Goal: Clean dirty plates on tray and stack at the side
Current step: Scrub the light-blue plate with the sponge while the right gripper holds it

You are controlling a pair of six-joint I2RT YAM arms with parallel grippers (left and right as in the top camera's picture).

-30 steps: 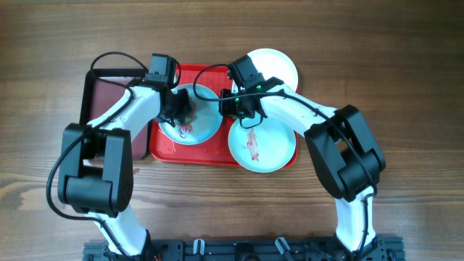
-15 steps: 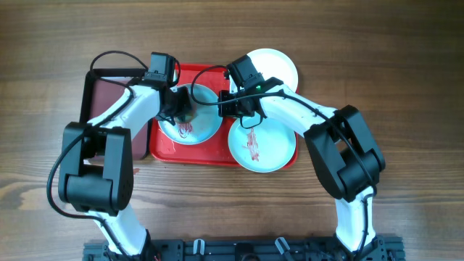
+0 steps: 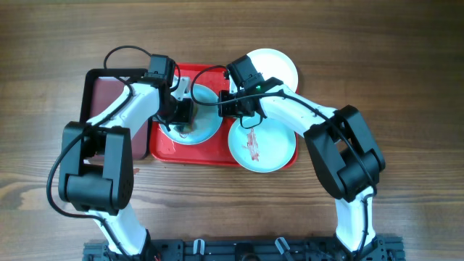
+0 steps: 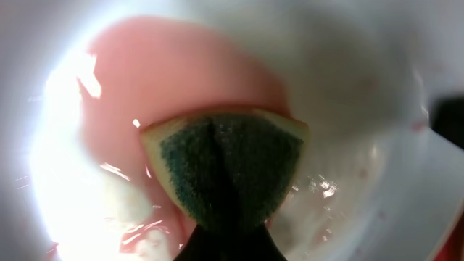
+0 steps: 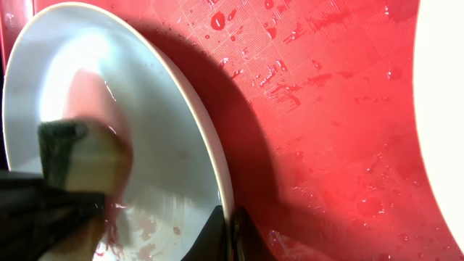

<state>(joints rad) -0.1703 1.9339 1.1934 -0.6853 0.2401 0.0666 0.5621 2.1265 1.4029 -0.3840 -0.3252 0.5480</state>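
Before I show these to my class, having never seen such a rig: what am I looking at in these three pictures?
Two robot arms work at a wooden table. One picture looks down from above; the other two come from a camera on each wrist. The left gripper holds a yellow-and-green sponge against a round pale blue-green plate on the bright red plastic tray. The right gripper seems to pinch that plate's rim. A second round plate, smeared red, and a plain white round plate lie to the right, a dark maroon tray to the left.

A brown wood-grain table (image 3: 406, 65) fills the overhead view, evenly lit.
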